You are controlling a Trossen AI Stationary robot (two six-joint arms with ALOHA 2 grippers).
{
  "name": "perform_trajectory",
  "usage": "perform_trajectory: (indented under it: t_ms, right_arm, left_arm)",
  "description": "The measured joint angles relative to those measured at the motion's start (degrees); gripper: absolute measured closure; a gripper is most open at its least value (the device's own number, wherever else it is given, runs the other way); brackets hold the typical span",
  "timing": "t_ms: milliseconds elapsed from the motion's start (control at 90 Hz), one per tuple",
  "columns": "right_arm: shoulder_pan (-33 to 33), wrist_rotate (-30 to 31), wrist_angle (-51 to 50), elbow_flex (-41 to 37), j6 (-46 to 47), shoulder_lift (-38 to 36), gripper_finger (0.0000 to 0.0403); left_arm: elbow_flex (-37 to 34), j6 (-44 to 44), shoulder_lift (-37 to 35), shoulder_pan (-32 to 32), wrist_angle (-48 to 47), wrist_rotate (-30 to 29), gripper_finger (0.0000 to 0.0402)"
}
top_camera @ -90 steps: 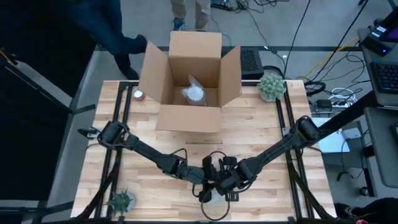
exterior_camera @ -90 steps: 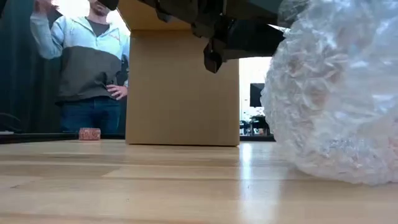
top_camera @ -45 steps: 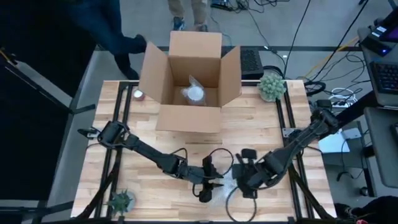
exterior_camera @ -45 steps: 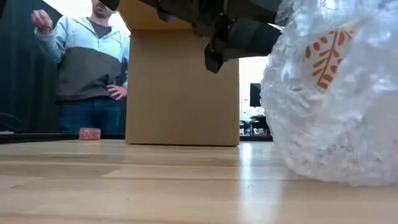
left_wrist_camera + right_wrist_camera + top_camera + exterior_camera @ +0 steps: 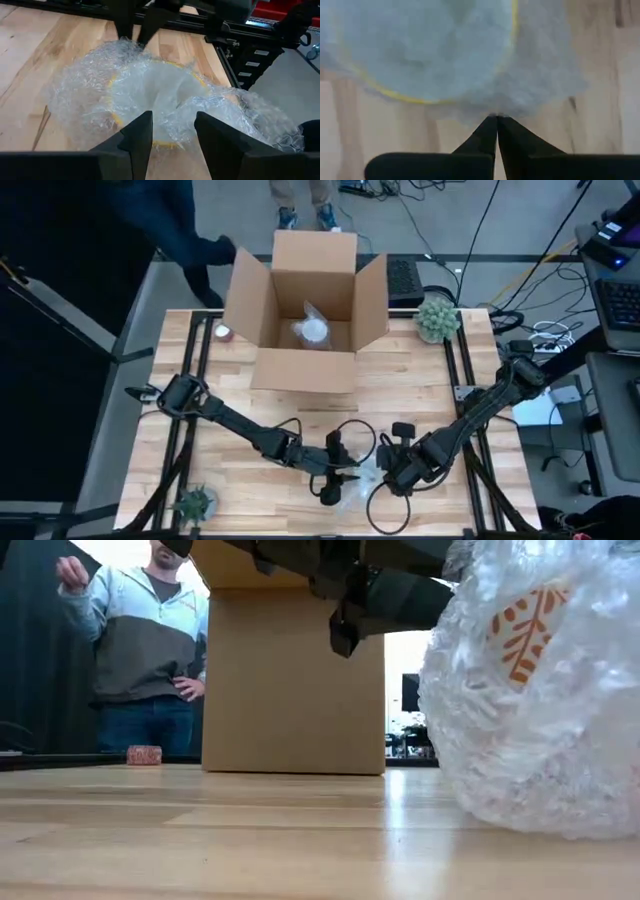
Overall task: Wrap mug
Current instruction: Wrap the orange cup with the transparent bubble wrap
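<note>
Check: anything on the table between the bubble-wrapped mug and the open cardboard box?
Nothing: the high view shows only bare wood between the clear bubble-wrapped mug and the open brown cardboard box. Both pincers sit at the mug, not in that stretch.

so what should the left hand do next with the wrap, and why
Probably lower the left hand, which is open just above the bubble wrap, and pinch a loose edge: the mug's yellow rim shows through, and the right hand is shut at the wrap's edge.
</note>
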Motion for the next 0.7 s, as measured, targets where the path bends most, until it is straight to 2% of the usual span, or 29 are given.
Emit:
perform_trajectory:
  t_ms: [156,256,400,522,700]
  right_arm:
    - [0.02,-0.48,1.55,2.67,-2.97,-0.02,0.0403]
    - [0.17,-1.10,5.96,3.54,-4.32,-0.04,0.0403]
    - [0.61,-0.05,10.54,3.68,-4.49,0.68,0.0403]
    - [0.80,-0.42,10.74,3.66,-3.52,2.61,0.0403]
    - [0.76,-0.55,10.27,3.66,-2.50,3.93,0.0403]
  left_arm:
    - [-0.04,0.00,0.00,0.00,-0.20,-0.01,0.0259]
    - [-0.10,0.07,0.00,0.00,-0.76,0.23,0.0259]
    - [-0.30,0.26,0.36,0.80,-5.62,4.83,0.0259]
    - [-0.31,0.12,0.24,1.18,-8.57,6.24,0.0259]
    - [-0.23,0.32,0.13,1.14,-6.06,6.25,0.0259]
